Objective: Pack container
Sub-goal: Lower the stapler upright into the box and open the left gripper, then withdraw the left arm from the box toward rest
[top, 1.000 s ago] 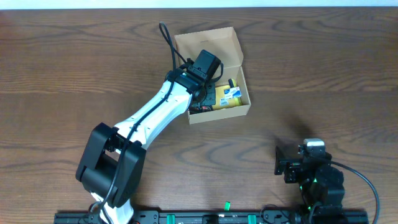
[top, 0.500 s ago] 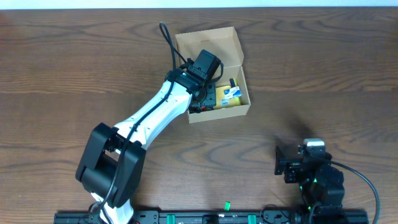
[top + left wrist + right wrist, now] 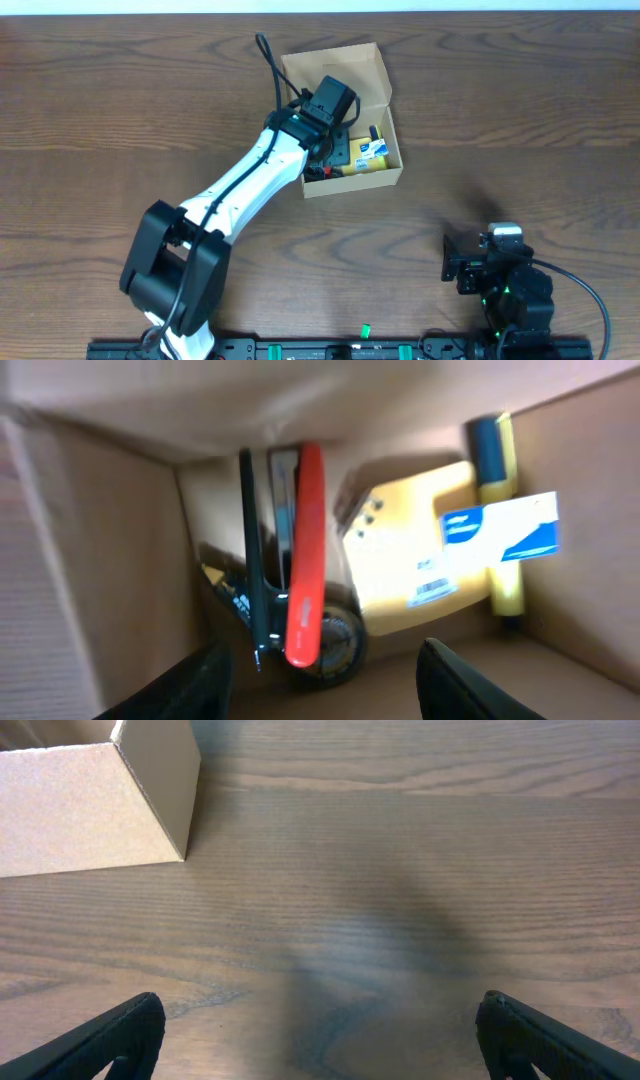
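The tan cardboard container (image 3: 384, 179) stands open at the table's back centre, flap lid (image 3: 330, 72) folded back. Inside lie a yellow pad with a blue-white label (image 3: 430, 560), a blue-capped yellow marker (image 3: 495, 510), a red pen, a black pen, a slim silver item and a dark round item (image 3: 335, 645). My left gripper (image 3: 325, 685) is open and empty, hovering inside the container just above the red pen. My right gripper (image 3: 320, 1035) is open and empty low over bare table at the front right; the container's corner (image 3: 150, 800) shows at its upper left.
The wooden table (image 3: 520, 120) spreads around the container. The left arm's white link (image 3: 250, 180) stretches diagonally from the front left base to the container. A small green object (image 3: 365, 329) lies at the front edge.
The left arm has shifted very slightly; the container's contents and the right arm look the same.
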